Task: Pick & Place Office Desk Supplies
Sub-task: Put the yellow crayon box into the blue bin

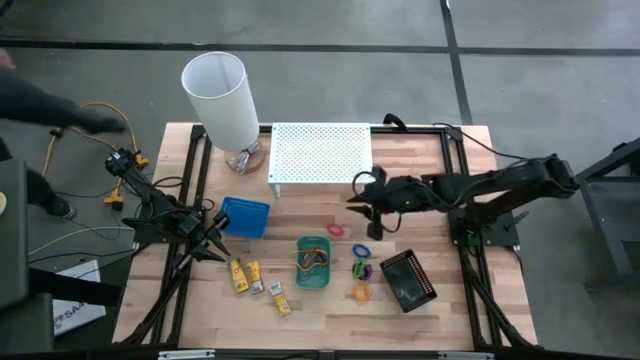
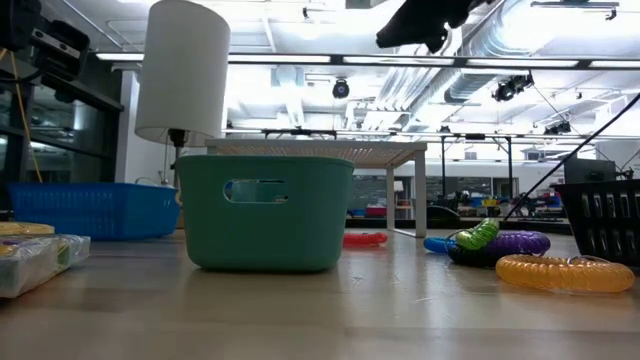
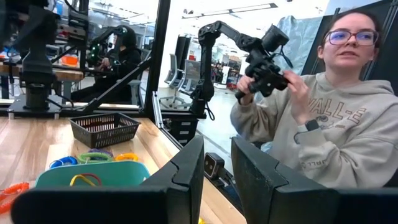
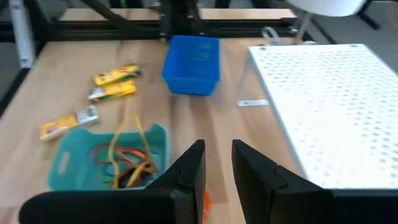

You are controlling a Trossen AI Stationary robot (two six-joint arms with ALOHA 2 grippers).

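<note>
place: robotics lab, pretty obvious
ceiling: exposed ducts (image 2: 560, 40), strip lights
floor: bare grey concrete (image 1: 540, 70)
gear: another robot arm (image 3: 214, 56) behind, black metal frames
bench: wooden bench (image 1: 320, 300), cables trailing off its edge

Both arms are dark, almost black, built of jointed tubular segments, with black cables trailing off their bases along the black frame rails. The left claw (image 3: 217, 171) ends in two matte black, wedge-shaped fingers (image 3: 264, 168) with narrow tips set a narrow gap apart. The right claw (image 4: 217, 162) has the same pair of dark wedge-shaped fingers (image 4: 189, 165), and the right arm's wrist section is a bulky cluster of black housings.
</note>
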